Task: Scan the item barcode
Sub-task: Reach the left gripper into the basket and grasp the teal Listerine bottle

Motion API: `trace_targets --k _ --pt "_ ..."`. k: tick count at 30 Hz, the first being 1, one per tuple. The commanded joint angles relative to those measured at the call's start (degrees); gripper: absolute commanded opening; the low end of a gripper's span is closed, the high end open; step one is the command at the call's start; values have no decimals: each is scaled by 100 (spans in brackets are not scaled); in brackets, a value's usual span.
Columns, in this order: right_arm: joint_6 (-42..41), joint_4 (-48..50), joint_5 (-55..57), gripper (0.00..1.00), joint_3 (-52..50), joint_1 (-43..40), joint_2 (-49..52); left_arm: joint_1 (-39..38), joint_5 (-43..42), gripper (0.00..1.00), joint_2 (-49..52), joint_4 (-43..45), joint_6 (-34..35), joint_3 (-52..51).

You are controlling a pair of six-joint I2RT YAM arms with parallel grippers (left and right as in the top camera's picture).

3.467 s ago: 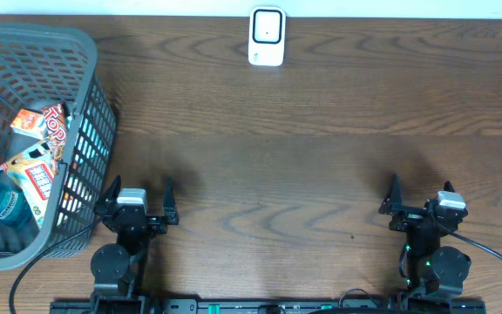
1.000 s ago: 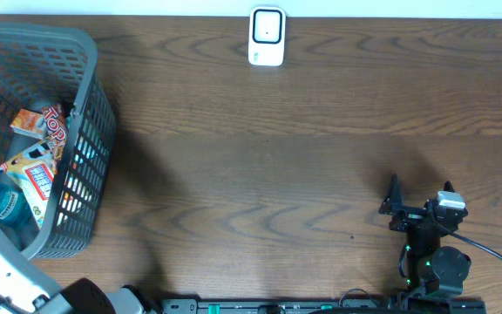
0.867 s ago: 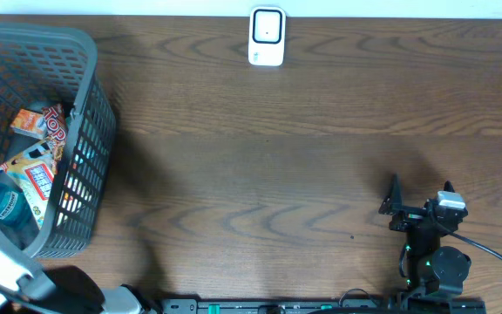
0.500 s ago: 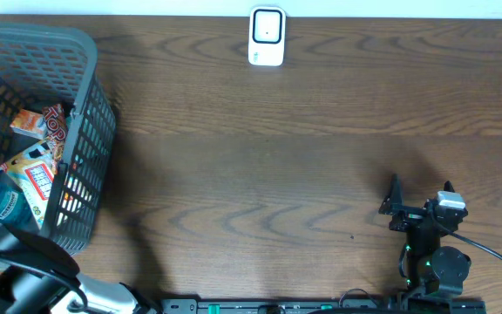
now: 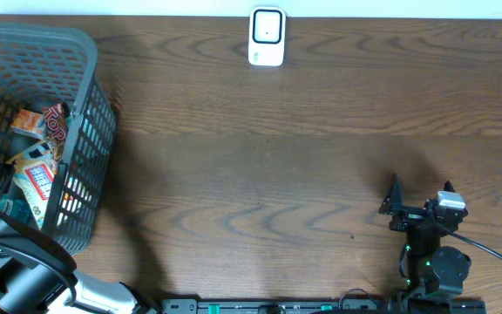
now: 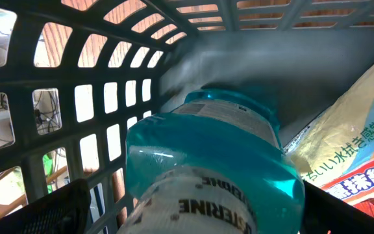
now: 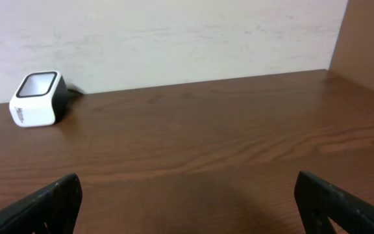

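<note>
- My left claw [image 6: 193, 224] is down inside the grey basket [image 5: 88, 131], jaws spread as wide as they go, fingers [image 6: 41, 214] at the bottom corners of my wrist view.
- The blue mouthwash bottle [image 6: 206, 162] lies between them. I cannot tell whether either pad touches it.
- Room is tight: the slotted basket wall curves round close on the left and ahead, and a cream pack [image 6: 359, 156] of wipes leans in from the right, just beside the bottle.
- The bottle lies on its side, its long axis running away from my wrist towards the basket's corner, with the white printed label at the near end.
- The overhead shows my left arm [image 5: 20, 253] crossing the basket's near rim from below and covering most of the bottle. Even the wrist view does not show the bottle whole.
- The overhead shows the open brown table [image 5: 260, 157], with the white scanner [image 5: 267, 37] at the far edge, well apart from the basket.
- My right claw [image 5: 421, 185] sits low at the near right, jaws wide and holding nothing. Its view looks across bare wood to the scanner and a pale wall.
</note>
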State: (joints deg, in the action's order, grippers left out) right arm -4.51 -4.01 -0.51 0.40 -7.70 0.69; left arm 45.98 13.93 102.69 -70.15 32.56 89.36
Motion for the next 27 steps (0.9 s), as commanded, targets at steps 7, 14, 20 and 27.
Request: trace_targets --k 7,14,20,27 --pt "-13 -13 -48 99 -9 -33 -31 48 424 98 33 31 -42 -2" --pt "-13 -13 -48 99 -9 -33 -31 225 409 98 33 105 -39 -2" --pt "-13 -13 -48 99 -9 -33 -31 223 262 98 37 271 -42 -31" --pt "-13 -13 -48 99 -9 -33 -31 223 260 98 42 474 -37 -315"
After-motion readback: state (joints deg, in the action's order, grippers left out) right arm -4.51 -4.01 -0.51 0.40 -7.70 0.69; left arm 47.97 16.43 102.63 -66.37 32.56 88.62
